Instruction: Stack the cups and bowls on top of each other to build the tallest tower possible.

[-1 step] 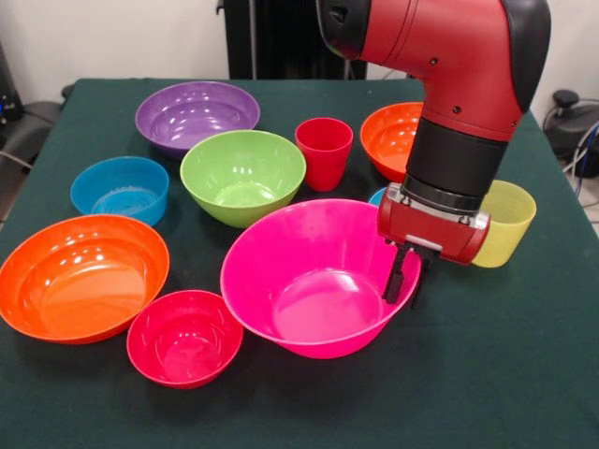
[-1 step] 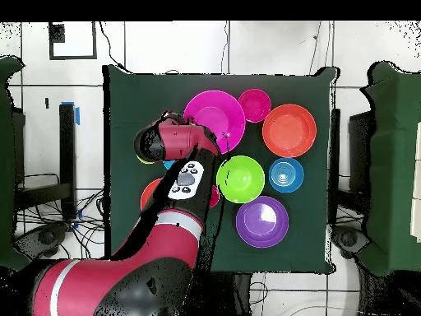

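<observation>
Dark green cloth carries loose bowls around the pink bowl, with the red cup behind it and yellow cup beside, while the arm's gripper pinches the pink rim.

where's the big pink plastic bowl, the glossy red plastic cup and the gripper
big pink plastic bowl (image 1: 304,304), front view, inner floor of the bowl
glossy red plastic cup (image 1: 324,161), front view, outer wall below the rim
gripper (image 1: 404,273), front view, between its fingertips at the pink bowl's rim
</observation>
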{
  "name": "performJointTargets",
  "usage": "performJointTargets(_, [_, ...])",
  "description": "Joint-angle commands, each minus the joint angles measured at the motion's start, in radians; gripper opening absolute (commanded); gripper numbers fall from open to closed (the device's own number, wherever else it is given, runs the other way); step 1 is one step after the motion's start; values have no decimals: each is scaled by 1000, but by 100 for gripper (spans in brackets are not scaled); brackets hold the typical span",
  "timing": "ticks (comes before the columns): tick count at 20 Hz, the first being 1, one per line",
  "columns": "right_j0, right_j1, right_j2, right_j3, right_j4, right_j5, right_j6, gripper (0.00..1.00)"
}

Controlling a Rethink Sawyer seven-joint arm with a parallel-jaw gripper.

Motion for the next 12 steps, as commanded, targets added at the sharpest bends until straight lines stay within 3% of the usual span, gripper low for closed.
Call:
performJointTargets(1, [-5,0,118,-28,-85,156,-82,0])
performJointTargets(12, [-25,-102,150,48,-94,186,-102,0])
